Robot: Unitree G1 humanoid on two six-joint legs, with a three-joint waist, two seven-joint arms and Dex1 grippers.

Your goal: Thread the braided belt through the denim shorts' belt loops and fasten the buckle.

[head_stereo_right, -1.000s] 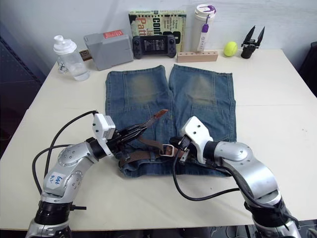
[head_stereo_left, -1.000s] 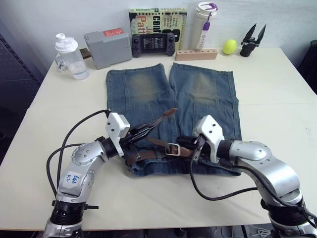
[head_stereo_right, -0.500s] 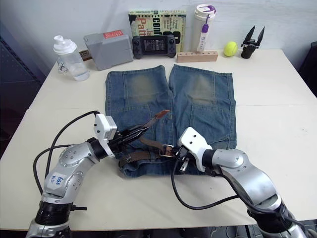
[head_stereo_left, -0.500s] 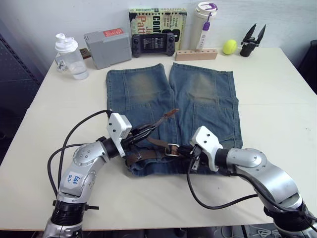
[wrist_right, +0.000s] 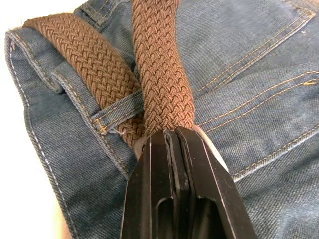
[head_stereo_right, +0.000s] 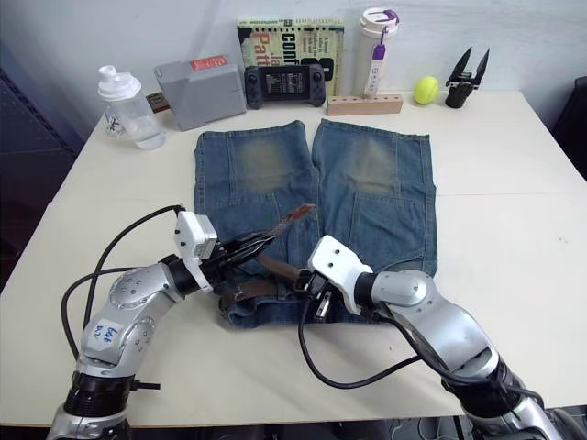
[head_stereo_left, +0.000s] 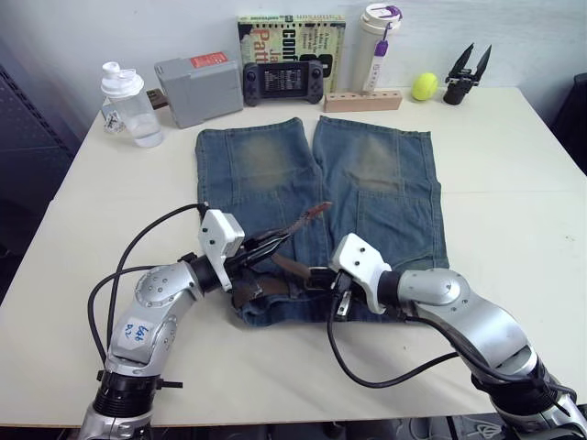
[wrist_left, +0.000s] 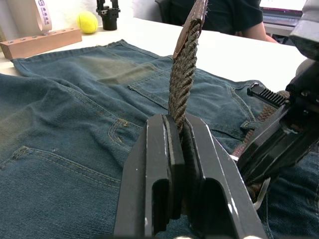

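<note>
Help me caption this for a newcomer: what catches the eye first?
Faded blue denim shorts lie flat mid-table, waistband toward the robot. Over that waistband, both grippers pinch a dark brown braided belt: the left gripper holds its tail end raised, the right gripper is clamped beside a belt loop.

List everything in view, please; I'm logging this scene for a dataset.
denim shorts: one, faded blue, flat at table centre
braided belt: one, brown, on waistband, tip raised
belt loop: one, blue, over belt
shaker bottle: one, clear, far left
box: one, grey, far edge
game console: one, black, far edge
book: one, green, behind console
wooden block: one, tan, far edge
tumbler: one, white, behind block
ball: one, yellow, far right
spare tool: one, black, beside ball
table: one, cream
left pincer: black, clamping belt
right pincer: black, shut on belt
</note>
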